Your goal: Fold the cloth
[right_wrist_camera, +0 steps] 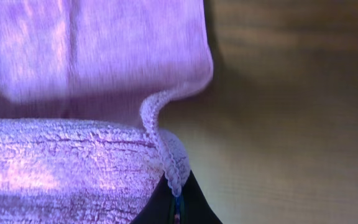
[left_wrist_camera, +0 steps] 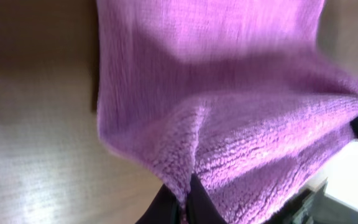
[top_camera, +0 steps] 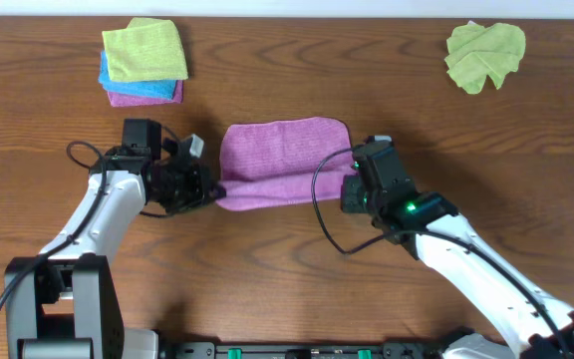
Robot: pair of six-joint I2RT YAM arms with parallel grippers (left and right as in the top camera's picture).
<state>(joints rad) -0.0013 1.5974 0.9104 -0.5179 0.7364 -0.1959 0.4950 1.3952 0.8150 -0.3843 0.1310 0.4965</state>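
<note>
Left gripper (top_camera: 210,191) is clamping down on the purple rectangular terry cloth (top_camera: 282,160), pinching its corner at about 8 o'clock on the fabric. In the left wrist view its dark fingertips (left_wrist_camera: 182,208) are closing tight on a raised tip of the cloth (left_wrist_camera: 229,124), with the fabric spreading away from them toward 12 o'clock.

The right gripper (top_camera: 352,189) is doing the same at the 4 o'clock corner. In the right wrist view its jaws (right_wrist_camera: 176,208) are squeezing a thin ridge of hem, and the cloth (right_wrist_camera: 73,155) is curling up over itself toward 9 o'clock.

Seen from overhead, the cloth is lying near the middle of the brown wooden table (top_camera: 287,289), stretched between the two grippers. Its near edge is doubling over as a thicker band, while the far edge is resting flat.

At 10 o'clock on the table a stack of folded yellow-green, blue and pink cloths (top_camera: 144,62) is sitting well apart. At 2 o'clock a crumpled lime-green cloth (top_camera: 484,55) is lying.
</note>
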